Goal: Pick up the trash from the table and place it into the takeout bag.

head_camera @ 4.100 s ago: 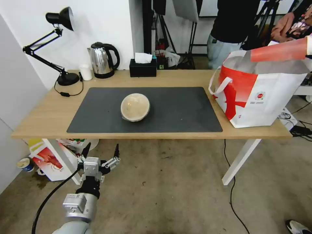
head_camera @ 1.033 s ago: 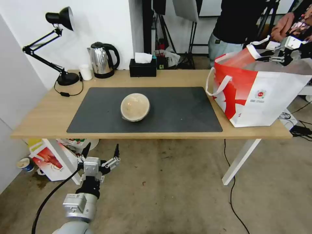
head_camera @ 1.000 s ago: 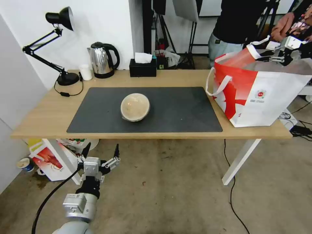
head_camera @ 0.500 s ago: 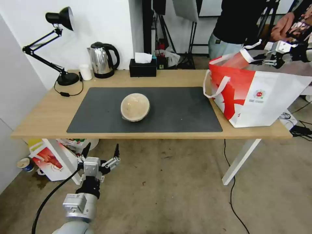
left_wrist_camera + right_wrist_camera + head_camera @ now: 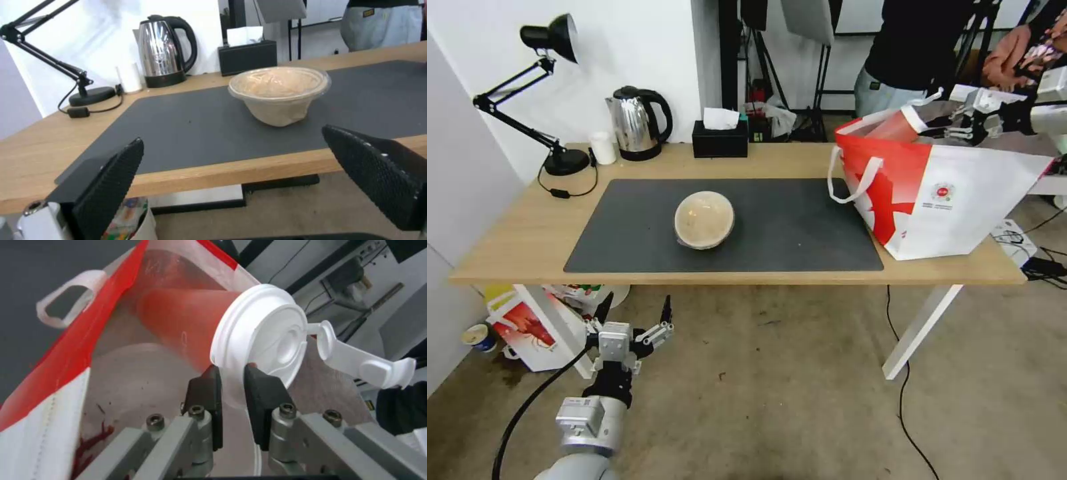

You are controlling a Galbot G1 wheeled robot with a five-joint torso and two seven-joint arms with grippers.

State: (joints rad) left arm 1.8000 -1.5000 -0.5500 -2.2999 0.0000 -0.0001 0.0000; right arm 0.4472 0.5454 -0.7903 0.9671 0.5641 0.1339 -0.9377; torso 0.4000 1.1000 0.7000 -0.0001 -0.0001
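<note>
Trash was seen in two places. A tan domed bowl (image 5: 704,219) sat on the dark grey mat (image 5: 787,227) of the table (image 5: 514,240), well apart from the takeout bag (image 5: 954,200) at the table's right end. A red drink cup (image 5: 186,320) with a white lid (image 5: 262,336) was held tilted in the bag's mouth, its lid rim pinched by the right gripper (image 5: 231,373). A white bowl with red scraps (image 5: 129,386) lay inside the bag. The left gripper (image 5: 632,310) was parked below the table's front edge, fingers spread wide, holding nothing
</note>
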